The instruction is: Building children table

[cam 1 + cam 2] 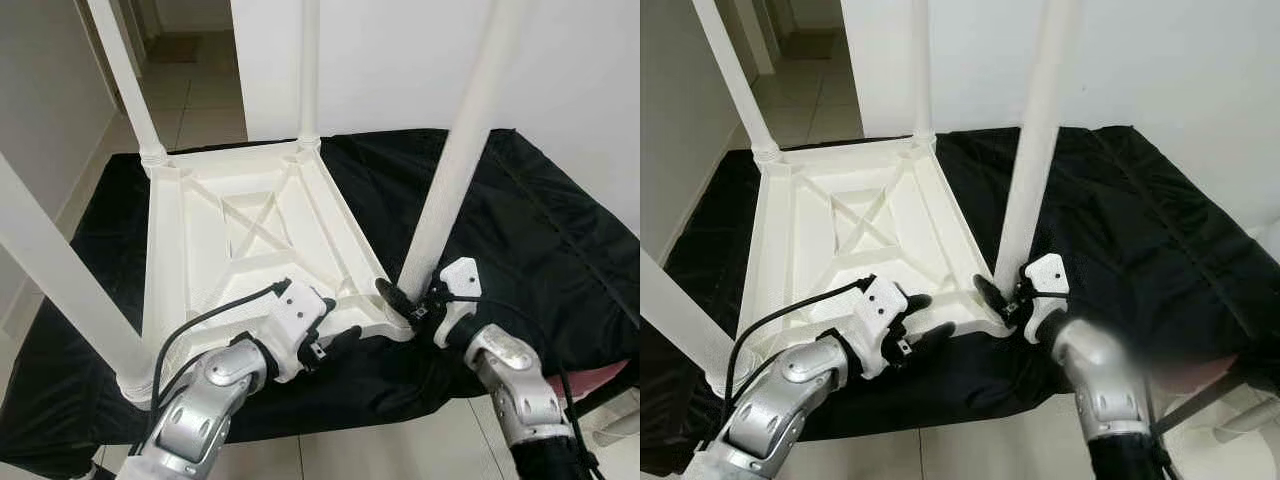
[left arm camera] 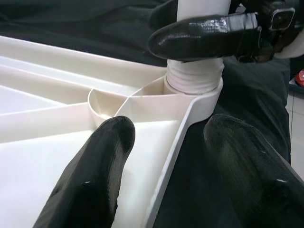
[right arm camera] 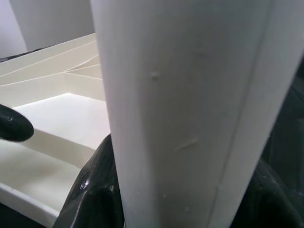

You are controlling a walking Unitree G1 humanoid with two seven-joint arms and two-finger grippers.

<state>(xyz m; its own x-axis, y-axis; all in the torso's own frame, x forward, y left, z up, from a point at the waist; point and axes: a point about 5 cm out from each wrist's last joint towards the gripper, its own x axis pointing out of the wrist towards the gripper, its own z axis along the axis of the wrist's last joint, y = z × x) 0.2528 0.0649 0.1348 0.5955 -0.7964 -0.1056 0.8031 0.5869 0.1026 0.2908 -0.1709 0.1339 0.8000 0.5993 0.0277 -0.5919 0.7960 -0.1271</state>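
Observation:
A white children's table (image 1: 250,230) lies upside down on a black cloth, with its legs pointing up. My right gripper (image 1: 412,295) is shut on the near right leg (image 1: 455,160) just above its threaded socket (image 2: 194,78); the leg (image 3: 190,95) stands between its fingers. My left gripper (image 1: 335,320) is open and straddles the table's near rim beside that corner. One of its fingers (image 2: 90,175) rests inside the tabletop, the other over the cloth. The other legs (image 1: 125,80) (image 1: 308,70) (image 1: 60,280) stand upright in their corners.
The black cloth (image 1: 540,230) covers a low surface whose front edge is just ahead of my arms. Tiled floor (image 1: 190,90) runs into a hallway at the back left, and a white wall (image 1: 560,60) stands behind. Something red (image 1: 600,380) shows at the right.

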